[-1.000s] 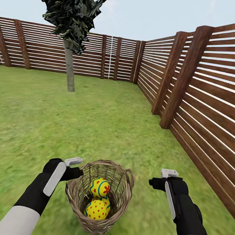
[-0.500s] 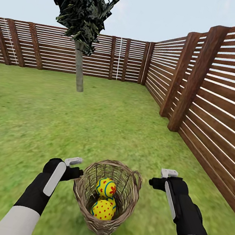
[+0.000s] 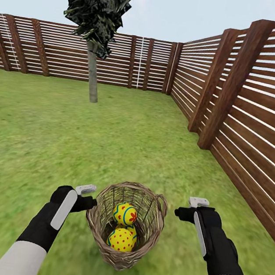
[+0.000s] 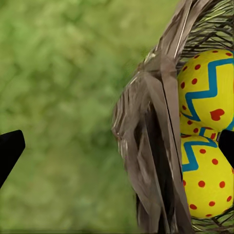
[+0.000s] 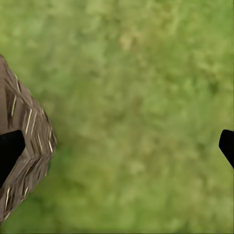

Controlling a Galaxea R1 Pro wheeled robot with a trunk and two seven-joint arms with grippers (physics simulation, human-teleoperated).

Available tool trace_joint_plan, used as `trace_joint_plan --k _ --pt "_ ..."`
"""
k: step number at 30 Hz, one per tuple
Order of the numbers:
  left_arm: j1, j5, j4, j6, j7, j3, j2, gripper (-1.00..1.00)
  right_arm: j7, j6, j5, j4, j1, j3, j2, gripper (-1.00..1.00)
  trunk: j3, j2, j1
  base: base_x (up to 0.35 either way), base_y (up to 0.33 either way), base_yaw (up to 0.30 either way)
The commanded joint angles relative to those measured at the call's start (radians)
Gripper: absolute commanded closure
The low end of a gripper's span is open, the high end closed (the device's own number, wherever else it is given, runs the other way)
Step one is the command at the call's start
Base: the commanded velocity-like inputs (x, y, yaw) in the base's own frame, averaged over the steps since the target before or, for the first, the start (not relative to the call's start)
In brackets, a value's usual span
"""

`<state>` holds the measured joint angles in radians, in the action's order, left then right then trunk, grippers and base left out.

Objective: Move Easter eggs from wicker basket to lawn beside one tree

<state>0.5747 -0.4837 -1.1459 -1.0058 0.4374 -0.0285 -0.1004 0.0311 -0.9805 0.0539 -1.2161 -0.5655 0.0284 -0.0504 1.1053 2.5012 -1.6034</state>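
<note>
Since the earlier frame the whole view has shifted a little, so the camera has moved; the wicker basket (image 3: 126,224) now sits slightly higher between the two arms and the tree (image 3: 91,77) stands far ahead on the lawn (image 3: 123,144). Both the left claw (image 3: 87,195) and the right claw (image 3: 190,208) are wide open and hold nothing, one on each side of the basket. I count two Easter eggs (image 3: 125,214) clearly, perhaps a third between them in the left wrist view; it is better to come down from above on the top egg without pushing the rim.
</note>
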Motion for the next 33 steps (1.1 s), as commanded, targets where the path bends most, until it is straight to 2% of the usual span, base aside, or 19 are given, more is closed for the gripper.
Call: trace_joint_plan --k 1,15,32,33 --pt "0.001 -0.010 -0.001 -0.002 0.009 -0.002 -0.001 -1.00 0.004 -0.004 0.005 -0.001 -0.001 0.000 0.000 -1.00 0.005 0.001 0.000 0.000 0.000 0.000" --pt "0.001 -0.012 0.003 0.001 0.009 -0.002 -0.001 -1.00 0.005 -0.004 0.004 0.003 -0.001 -0.001 0.001 -1.00 0.059 0.004 -0.006 0.000 0.000 0.000" --pt "0.001 -0.012 0.006 0.002 0.009 -0.001 0.001 -1.00 0.005 -0.003 0.004 0.006 -0.001 0.001 0.000 -1.00 0.059 0.004 -0.006 0.000 0.000 0.000" --pt "0.001 -0.012 0.007 0.002 0.009 -0.001 0.001 1.00 0.005 -0.003 0.004 0.006 -0.001 0.001 0.000 -1.00 0.059 0.004 -0.006 0.000 0.000 0.000"
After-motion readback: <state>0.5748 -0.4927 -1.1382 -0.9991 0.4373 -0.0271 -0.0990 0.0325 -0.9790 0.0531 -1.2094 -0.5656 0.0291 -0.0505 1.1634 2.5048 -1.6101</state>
